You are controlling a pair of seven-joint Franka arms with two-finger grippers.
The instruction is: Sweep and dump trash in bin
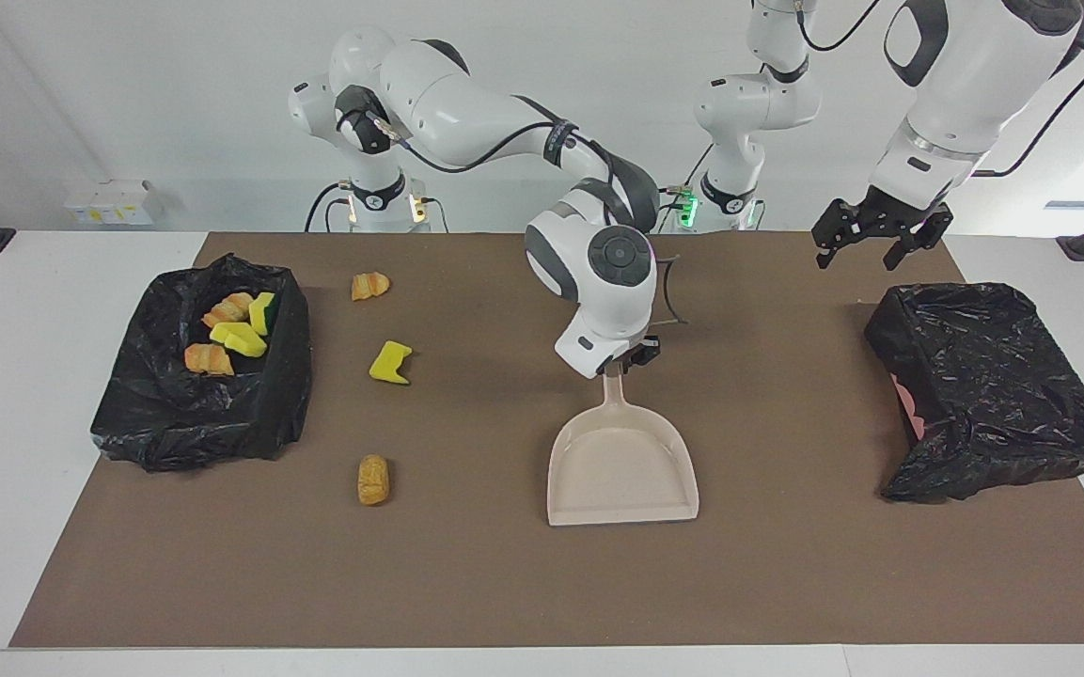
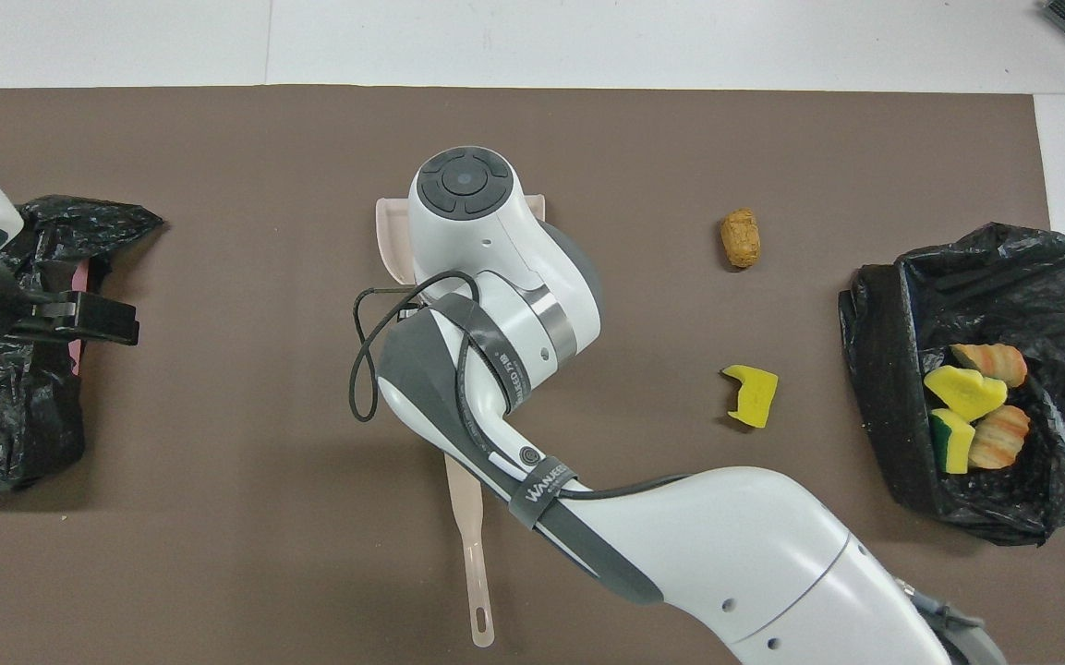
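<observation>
Loose on the counter point(image 1: 786, 564): croissant point(image 1: 370, 285), sponge point(image 1: 390, 363), roll point(image 1: 373, 479); four more trash pieces point(image 1: 231, 334) in the bin point(image 1: 288, 395) at the right arm's end.
Probably light and soft, all of it: notched yellow foam likely to squash and spring back; ribbed, rounded toy bread apt to tumble on the matte brown surface. Better nudged broadside into the dustpan point(image 1: 621, 465) than pinched. Pan beige, smooth, seemingly stiff plastic; best taken by its slim handle, where the right end effector point(image 1: 624, 362) sits, grip impossible to tell. Left end effector point(image 1: 880, 235) released, waiting above the counter near the second bin point(image 1: 993, 385), glossy crinkled black bag.
</observation>
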